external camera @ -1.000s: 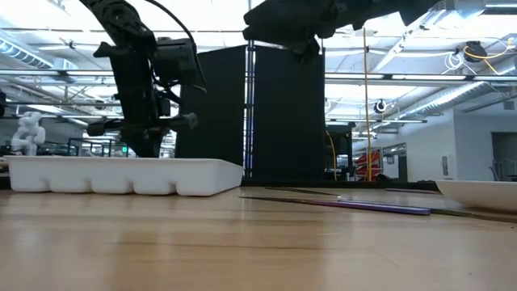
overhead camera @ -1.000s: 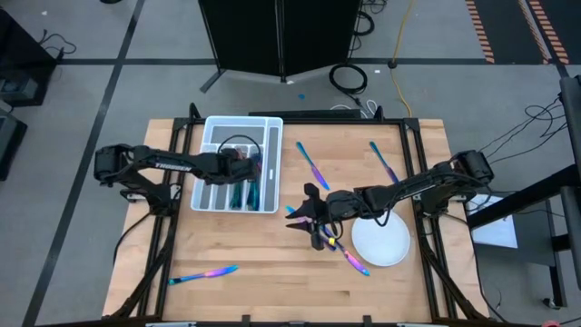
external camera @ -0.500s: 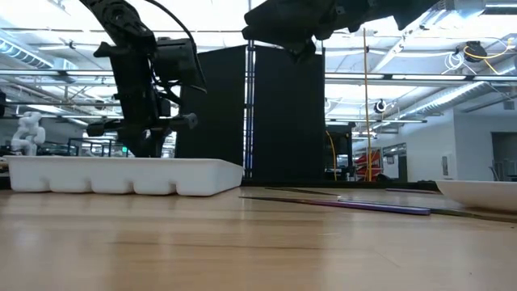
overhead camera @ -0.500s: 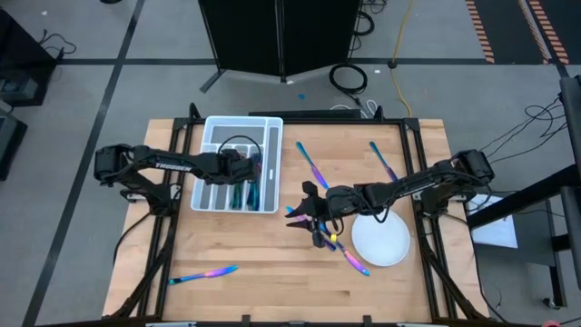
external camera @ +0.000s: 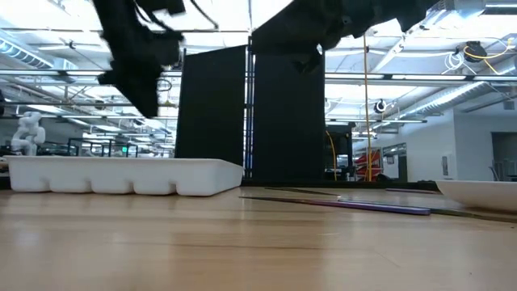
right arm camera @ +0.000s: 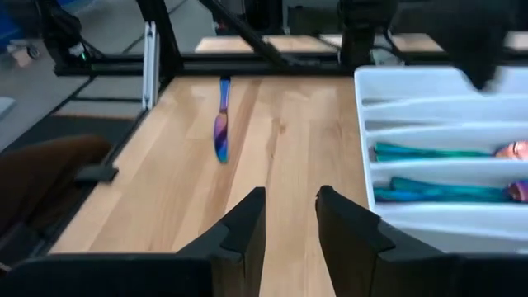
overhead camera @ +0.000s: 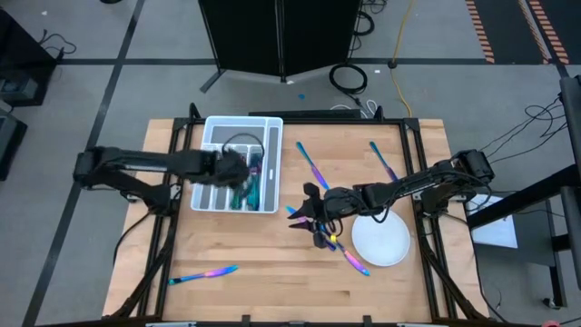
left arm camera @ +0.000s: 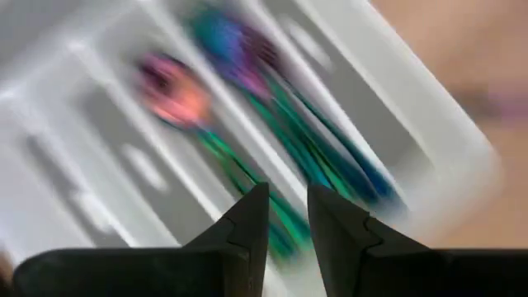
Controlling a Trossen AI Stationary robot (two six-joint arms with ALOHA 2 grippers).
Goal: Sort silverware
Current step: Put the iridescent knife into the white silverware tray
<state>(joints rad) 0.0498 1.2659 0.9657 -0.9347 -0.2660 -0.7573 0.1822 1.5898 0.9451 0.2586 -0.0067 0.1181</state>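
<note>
My left gripper [overhead camera: 238,171] hovers over the white divided tray [overhead camera: 272,136], blurred by motion. In the left wrist view its fingers [left arm camera: 247,223] stand slightly apart with nothing between them, above teal and pink silverware [left arm camera: 272,148] lying in the tray's slots. My right gripper [overhead camera: 304,218] hangs open over the table's middle, beside a rainbow piece [overhead camera: 349,259]. More silverware lies loose: one piece [overhead camera: 310,163] right of the tray, one [overhead camera: 383,162] at the back right, one [overhead camera: 204,274] at the front left. In the right wrist view that last one shows as a knife [right arm camera: 222,124].
A round white plate [overhead camera: 381,241] sits right of my right gripper. The tray [external camera: 121,174] stands at the left in the low view, with a long purple piece [external camera: 363,206] flat on the wood. Black frame rails edge the table.
My left gripper has opened over the tray and lifted. The right arm has stayed still.
</note>
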